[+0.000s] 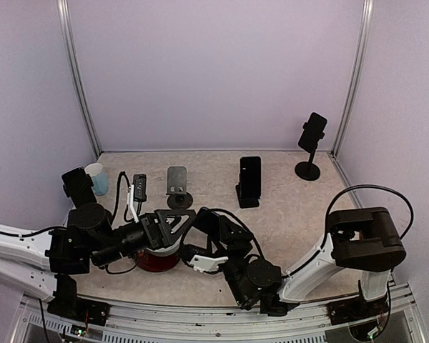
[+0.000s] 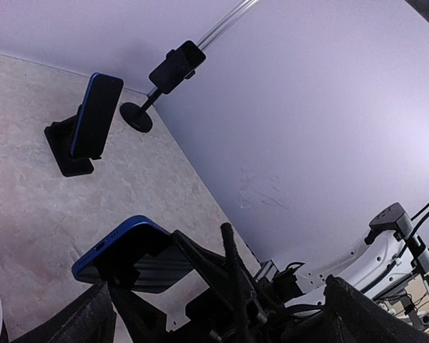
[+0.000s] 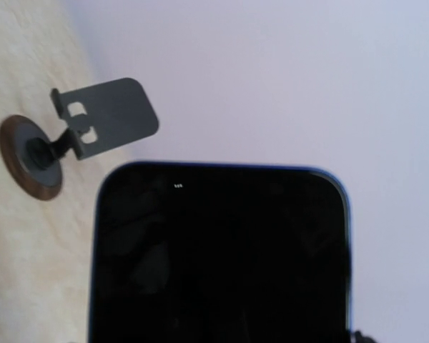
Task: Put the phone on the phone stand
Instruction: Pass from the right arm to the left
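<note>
Phone (image 2: 125,250) aloft in the left wrist view, blue edge showing, dark face angled up, well off the bench (image 2: 28,207). Its lower end runs into the right claw (image 2: 180,277), which I read as clamped on it. The left claw (image 2: 225,325) is spread wide with nothing in it; its fingers (image 2: 86,318) sit at the bottom corners of the frame. Beyond, two stands already carry phones: a low block stand (image 2: 61,153) and a pole stand (image 2: 136,114).

Right wrist view: the phone's glass fills the lower frame, top edge up. The claw's own fingers are out of sight here. The empty stand (image 3: 107,118) lies ahead and to the left, a grey plate tilted on a round base, well apart from the phone.

Top view: both arms are folded in over the near bench. The phone is probably among the dark links at centre, but I can't separate it cleanly. The empty stand sits just behind them, left of the block stand.

Handling, as a judgement:
- Stiff, flat slab, fairly light.
- Glass face is slick and would chip if dropped.
- Best held across the long edges, with the bottom edge left free to seat on the plate.
- The stand looks light, so a hard push may slide or tip it.
</note>
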